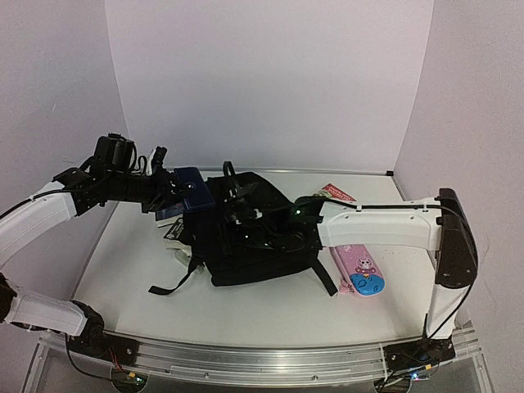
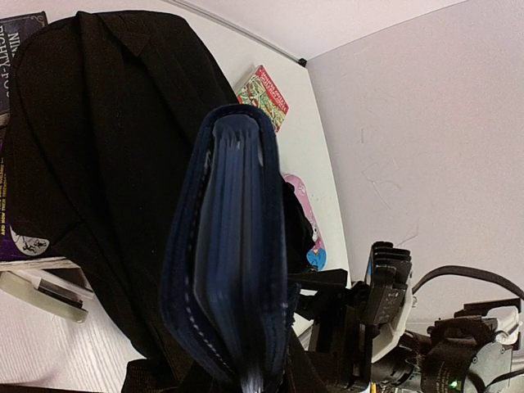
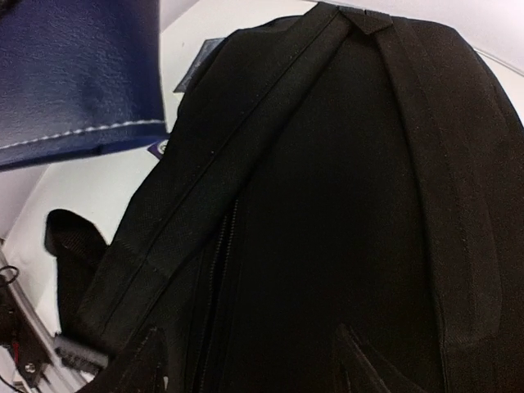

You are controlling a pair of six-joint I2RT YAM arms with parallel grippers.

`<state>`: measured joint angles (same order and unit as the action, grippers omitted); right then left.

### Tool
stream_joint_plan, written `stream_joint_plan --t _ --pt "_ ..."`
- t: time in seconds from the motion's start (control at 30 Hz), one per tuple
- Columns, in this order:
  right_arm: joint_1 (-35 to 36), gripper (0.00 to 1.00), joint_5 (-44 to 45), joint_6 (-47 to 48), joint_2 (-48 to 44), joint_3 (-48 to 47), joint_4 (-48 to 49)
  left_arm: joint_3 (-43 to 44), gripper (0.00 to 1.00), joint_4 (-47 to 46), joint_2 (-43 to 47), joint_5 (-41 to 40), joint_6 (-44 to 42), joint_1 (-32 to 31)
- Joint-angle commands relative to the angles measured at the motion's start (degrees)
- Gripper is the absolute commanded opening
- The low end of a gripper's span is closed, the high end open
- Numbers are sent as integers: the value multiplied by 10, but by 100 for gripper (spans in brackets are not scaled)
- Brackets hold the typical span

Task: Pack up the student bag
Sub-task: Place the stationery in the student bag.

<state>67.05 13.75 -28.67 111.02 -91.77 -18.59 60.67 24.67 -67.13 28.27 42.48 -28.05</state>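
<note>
The student bag (image 1: 254,246), a large black fabric backpack, lies in the middle of the table with straps trailing toward the front. It fills most of the right wrist view (image 3: 344,205) and the left part of the left wrist view (image 2: 106,147). My left gripper (image 1: 176,196) is shut on a navy blue notebook (image 1: 192,192), held edge-on above the bag's left side (image 2: 233,254). Its fingers are visible at the notebook's edge. My right gripper (image 1: 246,225) sits low over the bag's top, its dark fingertips (image 3: 139,364) spread apart against the fabric beside a zip line.
A pink-and-blue cartoon pencil case (image 1: 360,272) lies right of the bag. A red-covered book (image 1: 336,194) lies at the back right. A purple book (image 2: 16,33) and a white flat object (image 2: 41,291) lie by the bag's left side. Walls close in on three sides.
</note>
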Motion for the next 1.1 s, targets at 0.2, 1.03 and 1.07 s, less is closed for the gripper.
stream_joint_plan --t 0.2,1.03,1.07 --pt "-1 48 76 -18 66 -85 -90 -4 0 13 38 -5 -8 3" --pt "-17 0 140 -105 48 -74 -55 -27 0 -73 -38 119 70 -25" --pt "-17 0 140 -110 44 -69 -50 -26 0 -79 -42 123 77 -30"
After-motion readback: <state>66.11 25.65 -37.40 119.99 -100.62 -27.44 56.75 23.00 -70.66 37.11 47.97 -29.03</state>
